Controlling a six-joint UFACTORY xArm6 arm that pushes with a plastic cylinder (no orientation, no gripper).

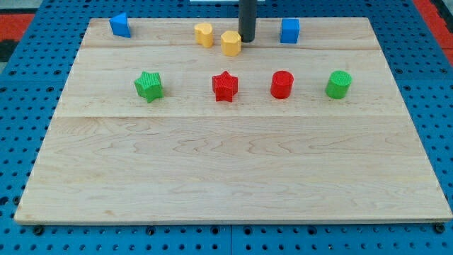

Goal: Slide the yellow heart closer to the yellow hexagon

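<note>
My tip (246, 40), a bare rod with no jaws to open or close, stood just right of the yellow hexagon, which lay near the yellow heart at the board's (226, 177) top, leaving a small gap unclosed.

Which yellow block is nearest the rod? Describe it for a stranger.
Near the board's top edge, two yellow blocks sit between two blue blocks. It is the right-hand yellow block, just left of my tip; the other yellow block lies farther left.
</note>
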